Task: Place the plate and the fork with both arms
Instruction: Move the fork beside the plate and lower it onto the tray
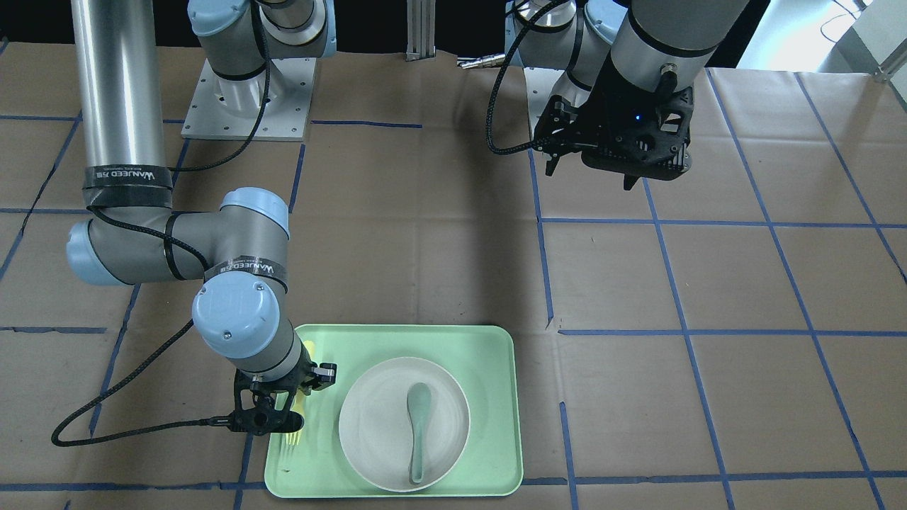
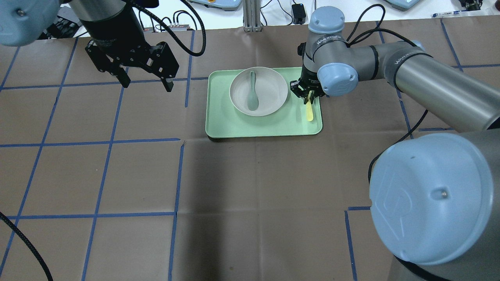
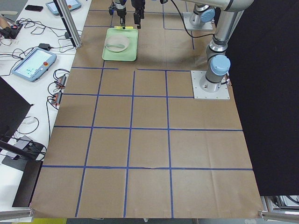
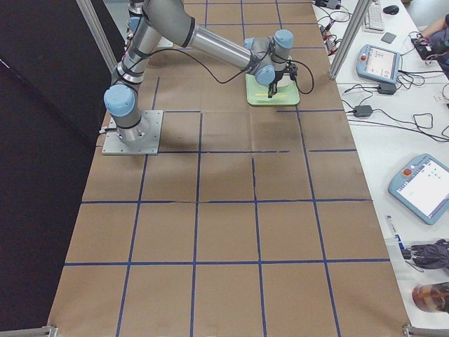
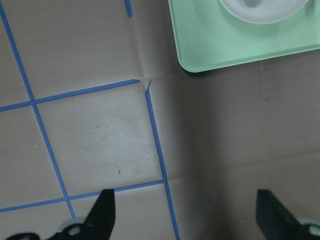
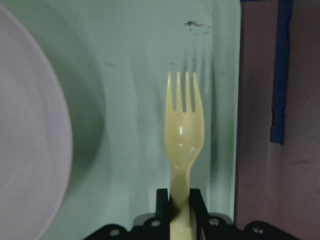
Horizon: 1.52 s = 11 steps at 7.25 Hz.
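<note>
The off-white plate [image 2: 273, 91] sits on the mint-green tray [image 2: 254, 125] with a grey-green spoon [image 2: 252, 93] lying in it. My right gripper [image 2: 308, 97] is shut on the handle of the pale-yellow fork [image 2: 309, 113] and holds it low over the tray's strip beside the plate. In the right wrist view the fork [image 6: 184, 135] points forward, with the plate [image 6: 30, 150] beside it. I cannot tell whether the tines touch the tray. My left gripper [image 2: 147, 86] is open and empty, raised over the table well away from the tray.
The table is brown paper with a blue tape grid. The left wrist view shows a tray corner [image 5: 225, 50] and the plate's edge [image 5: 265, 12] ahead of the open fingers [image 5: 102, 212]. The arm bases [image 1: 248, 99] stand at the robot's side of the table.
</note>
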{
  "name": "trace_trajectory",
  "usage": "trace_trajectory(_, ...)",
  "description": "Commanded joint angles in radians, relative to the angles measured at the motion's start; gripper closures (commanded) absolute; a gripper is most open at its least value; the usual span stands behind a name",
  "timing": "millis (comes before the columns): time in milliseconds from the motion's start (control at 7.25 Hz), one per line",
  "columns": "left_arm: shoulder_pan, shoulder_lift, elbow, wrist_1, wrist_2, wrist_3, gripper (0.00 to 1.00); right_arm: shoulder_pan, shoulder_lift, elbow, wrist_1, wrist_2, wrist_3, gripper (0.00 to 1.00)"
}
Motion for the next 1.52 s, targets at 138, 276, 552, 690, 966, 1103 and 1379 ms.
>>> trace_trajectory(138, 0.000, 0.000, -0.001, 0.000, -0.002, -0.003, 0.00, -0.001, 0.023, -0.018, -0.041, -0.004, -0.010, 0.94)
trace_trajectory(276, 0.000, 0.000, -0.001, 0.000, -0.002, -0.002, 0.00, -0.001, 0.029, -0.020, -0.046, -0.001, 0.002, 0.92)
trace_trajectory(552, 0.000, 0.000, -0.001, 0.000, 0.000, -0.002, 0.00, -0.001, 0.044, -0.020, -0.072, -0.005, 0.003, 0.65)
trace_trajectory(690, 0.000, 0.000, -0.001, 0.000, -0.002, -0.002, 0.00, -0.002, 0.047, -0.021, -0.080, -0.005, 0.002, 0.26)
trace_trajectory(966, 0.002, 0.000, -0.001, 0.000, -0.002, -0.002, 0.00, -0.013, 0.026, -0.024, -0.075, -0.003, -0.007, 0.00)
trace_trajectory(1103, 0.002, 0.000, -0.001, 0.000, -0.002, -0.002, 0.00, -0.013, 0.001, -0.021, -0.063, -0.001, -0.009, 0.00)
trace_trajectory(1379, 0.002, 0.000, -0.001, 0.000, 0.000, -0.002, 0.00, -0.019, -0.084, -0.017, 0.040, 0.003, -0.013, 0.00)
